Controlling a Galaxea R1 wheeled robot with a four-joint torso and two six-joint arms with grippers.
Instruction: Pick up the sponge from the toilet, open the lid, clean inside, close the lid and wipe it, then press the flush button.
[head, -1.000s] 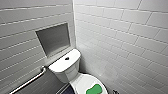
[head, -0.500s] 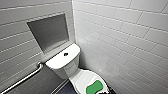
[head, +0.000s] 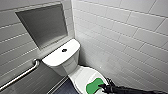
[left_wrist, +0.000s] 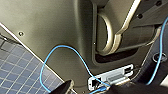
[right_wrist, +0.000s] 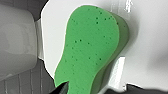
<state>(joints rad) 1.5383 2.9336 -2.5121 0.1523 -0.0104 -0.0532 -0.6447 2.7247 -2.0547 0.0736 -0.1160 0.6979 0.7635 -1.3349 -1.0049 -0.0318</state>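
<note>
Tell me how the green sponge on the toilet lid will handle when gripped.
The sponge looks pitted and foamy, so it is probably light and will squash under a grip. Its flat, thick shape should not roll. The glossy lid may let it slide if pushed.

1 grey recessed niche (head: 43, 25) is set in the back wall (head: 15, 50), well beyond the jaws and to their left. 1 metal grab bar (head: 20, 75) slants along that wall, far left of the jaws. White tiles cover the side wall (head: 125, 32) just beyond them. Dark tiled floor (head: 66, 88) lies to the jaws' left.
</note>
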